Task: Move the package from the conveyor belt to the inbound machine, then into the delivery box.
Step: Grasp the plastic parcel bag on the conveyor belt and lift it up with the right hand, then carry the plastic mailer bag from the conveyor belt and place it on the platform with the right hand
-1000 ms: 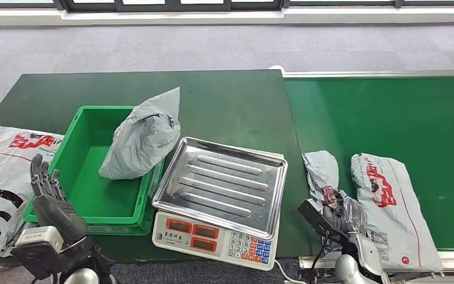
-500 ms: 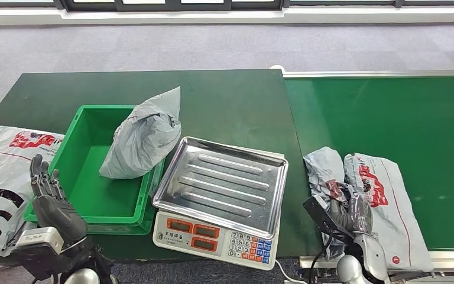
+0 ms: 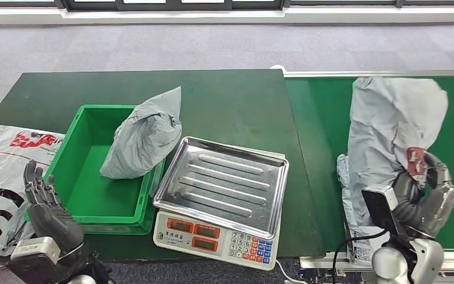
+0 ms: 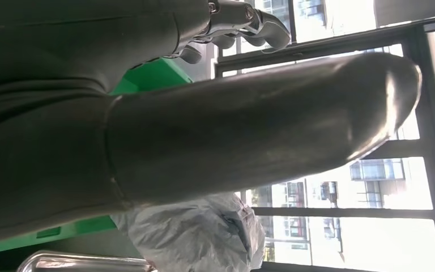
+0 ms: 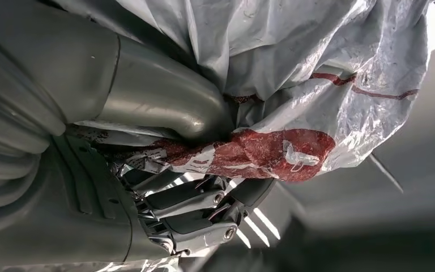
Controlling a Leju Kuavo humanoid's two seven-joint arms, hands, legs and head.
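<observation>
Green conveyor belt [image 3: 325, 118], dark green table [image 3: 230, 100], grey carpet [image 3: 153, 47]

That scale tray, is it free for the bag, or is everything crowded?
The scale tray is bare, bordered by the green bin and the belt. The bin's right side is crowded by a grey bag. The right hand holds the package.

Even, bright indoor light fills the head view, sharp except for the moving right hand and its bag, with soft glare on the steel scale tray [image 3: 221, 177]. The left wrist view is dim and backlit by blown-out windows [image 4: 374, 187]. The right wrist view is close, slightly soft, shadowed below.
</observation>
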